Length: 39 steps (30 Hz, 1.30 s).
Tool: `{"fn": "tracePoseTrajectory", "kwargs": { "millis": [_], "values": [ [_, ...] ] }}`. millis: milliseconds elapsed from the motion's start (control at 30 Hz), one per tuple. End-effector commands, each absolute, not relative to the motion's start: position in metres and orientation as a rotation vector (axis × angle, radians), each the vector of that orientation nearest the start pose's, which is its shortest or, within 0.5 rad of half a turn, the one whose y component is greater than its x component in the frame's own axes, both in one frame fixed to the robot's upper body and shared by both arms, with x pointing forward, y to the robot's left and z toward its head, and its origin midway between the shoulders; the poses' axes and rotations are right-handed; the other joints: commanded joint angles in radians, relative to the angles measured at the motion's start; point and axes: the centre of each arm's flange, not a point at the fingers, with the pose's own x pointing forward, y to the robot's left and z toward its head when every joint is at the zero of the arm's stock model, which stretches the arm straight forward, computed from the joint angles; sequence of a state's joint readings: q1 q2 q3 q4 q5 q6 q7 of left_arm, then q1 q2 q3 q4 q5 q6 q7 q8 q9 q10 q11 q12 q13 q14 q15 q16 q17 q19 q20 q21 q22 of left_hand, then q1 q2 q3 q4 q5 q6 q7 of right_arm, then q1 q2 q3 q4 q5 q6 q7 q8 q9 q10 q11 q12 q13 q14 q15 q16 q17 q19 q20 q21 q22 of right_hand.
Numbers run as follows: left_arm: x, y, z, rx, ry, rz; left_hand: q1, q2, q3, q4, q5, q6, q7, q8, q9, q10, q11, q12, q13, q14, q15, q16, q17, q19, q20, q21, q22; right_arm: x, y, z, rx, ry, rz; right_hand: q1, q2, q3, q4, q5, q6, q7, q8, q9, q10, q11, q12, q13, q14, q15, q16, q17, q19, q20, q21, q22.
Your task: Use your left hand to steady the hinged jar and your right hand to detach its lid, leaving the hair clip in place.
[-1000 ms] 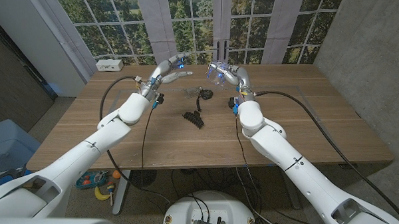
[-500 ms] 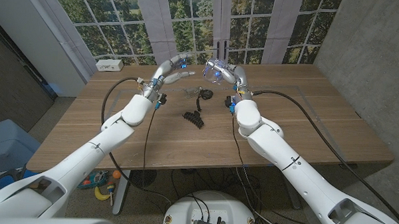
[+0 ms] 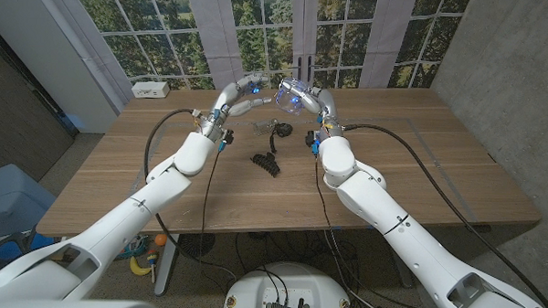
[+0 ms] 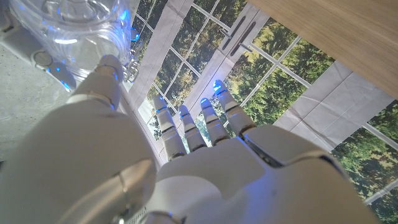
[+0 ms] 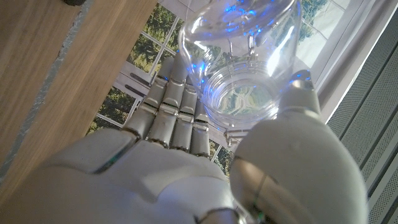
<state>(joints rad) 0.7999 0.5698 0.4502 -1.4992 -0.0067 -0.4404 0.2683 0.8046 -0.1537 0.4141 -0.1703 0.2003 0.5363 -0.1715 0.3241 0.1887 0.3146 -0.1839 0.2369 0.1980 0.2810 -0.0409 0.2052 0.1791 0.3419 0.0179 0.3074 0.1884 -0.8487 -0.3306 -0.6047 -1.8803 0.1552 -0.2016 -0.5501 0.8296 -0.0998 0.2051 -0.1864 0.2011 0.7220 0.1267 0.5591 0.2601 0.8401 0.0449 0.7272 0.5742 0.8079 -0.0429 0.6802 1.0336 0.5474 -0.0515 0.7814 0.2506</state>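
Observation:
My right hand is raised over the far middle of the table and holds the clear glass jar between thumb and fingers. In the right wrist view the jar shows its round mouth and a bit of wire at the neck, with my fingers behind it. My left hand hovers just beside the jar with its fingers spread and holds nothing. In the left wrist view its thumb reaches close to the jar; whether they touch I cannot tell. The black hair clip lies on the table, nearer me.
A dark wire-like piece lies on the wood under the raised hands. A white box sits at the far left corner. Windows stand right behind the table's far edge.
My right hand has carried the jar a little to the left, and my left hand has reached further toward it, so the gap between them has narrowed.

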Motion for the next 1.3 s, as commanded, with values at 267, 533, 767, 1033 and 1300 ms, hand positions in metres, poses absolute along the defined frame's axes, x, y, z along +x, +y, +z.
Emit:
{"fn": "tracePoseTrajectory", "kwargs": {
  "millis": [267, 533, 767, 1033, 1300],
  "values": [
    [0.59, 0.204, 0.054, 0.496, -1.058, -0.088, 0.028, 0.003, -0.008, 0.0, 0.006, 0.008, -0.003, 0.001, 0.003, 0.022, -0.004, 0.003, 0.003, 0.013, -0.103, 0.002, 0.003, 0.013, 0.0, 0.002, 0.005, 0.54, -0.069, 0.047, -0.157, -0.723, 0.076, 0.262, 0.251, 0.148, 0.041, 0.001, 0.262, -0.124, 0.003, 0.0, 0.188, -0.172, 0.002, 0.177, 0.064, -0.163, -0.01, 0.014, -0.007, -0.009, 0.022, -0.006],
    [0.592, 0.198, 0.052, 0.476, -1.064, -0.098, 0.04, 0.002, -0.018, 0.0, 0.004, 0.018, -0.001, 0.004, 0.004, 0.042, -0.014, 0.006, 0.003, 0.027, -0.112, 0.005, 0.004, 0.019, -0.001, 0.002, 0.005, 0.539, -0.063, 0.049, -0.156, -0.724, 0.097, 0.261, 0.249, 0.154, 0.04, 0.0, 0.261, -0.123, 0.0, 0.0, 0.189, -0.17, 0.0, 0.178, 0.069, -0.162, -0.014, 0.024, -0.011, -0.007, 0.033, -0.011],
    [0.592, 0.193, 0.051, 0.493, -1.065, -0.132, 0.058, -0.002, -0.032, 0.0, 0.003, -0.027, -0.005, -0.015, 0.004, 0.026, -0.013, -0.008, 0.005, 0.022, -0.112, -0.001, 0.004, 0.022, -0.003, -0.001, 0.006, 0.538, -0.058, 0.05, -0.162, -0.734, 0.112, 0.26, 0.249, 0.158, 0.039, -0.001, 0.261, -0.123, -0.002, 0.0, 0.19, -0.169, -0.001, 0.179, 0.07, -0.162, -0.017, 0.031, -0.015, -0.006, 0.04, -0.014],
    [0.592, 0.19, 0.05, 0.429, -1.092, -0.155, 0.139, 0.085, -0.009, 0.002, -0.01, 0.051, -0.044, 0.005, 0.006, 0.079, -0.019, 0.0, 0.01, 0.036, -0.113, 0.001, 0.007, 0.026, 0.006, -0.005, 0.008, 0.538, -0.054, 0.049, -0.17, -0.732, 0.125, 0.258, 0.247, 0.163, 0.039, -0.002, 0.261, -0.123, -0.004, 0.001, 0.191, -0.167, -0.002, 0.18, 0.071, -0.161, -0.023, 0.04, -0.018, -0.006, 0.051, -0.019],
    [0.595, 0.189, 0.054, 0.432, -1.078, -0.203, 0.186, 0.262, 0.015, 0.02, -0.02, 0.117, -0.021, -0.002, 0.004, 0.226, -0.039, 0.039, 0.03, 0.081, -0.137, 0.026, 0.019, 0.04, 0.009, 0.004, 0.016, 0.538, -0.051, 0.05, -0.19, -0.741, 0.138, 0.255, 0.246, 0.166, 0.04, -0.003, 0.263, -0.124, -0.004, 0.003, 0.19, -0.17, -0.002, 0.184, 0.072, -0.161, -0.027, 0.047, -0.021, -0.008, 0.06, -0.022]
  ]
}}
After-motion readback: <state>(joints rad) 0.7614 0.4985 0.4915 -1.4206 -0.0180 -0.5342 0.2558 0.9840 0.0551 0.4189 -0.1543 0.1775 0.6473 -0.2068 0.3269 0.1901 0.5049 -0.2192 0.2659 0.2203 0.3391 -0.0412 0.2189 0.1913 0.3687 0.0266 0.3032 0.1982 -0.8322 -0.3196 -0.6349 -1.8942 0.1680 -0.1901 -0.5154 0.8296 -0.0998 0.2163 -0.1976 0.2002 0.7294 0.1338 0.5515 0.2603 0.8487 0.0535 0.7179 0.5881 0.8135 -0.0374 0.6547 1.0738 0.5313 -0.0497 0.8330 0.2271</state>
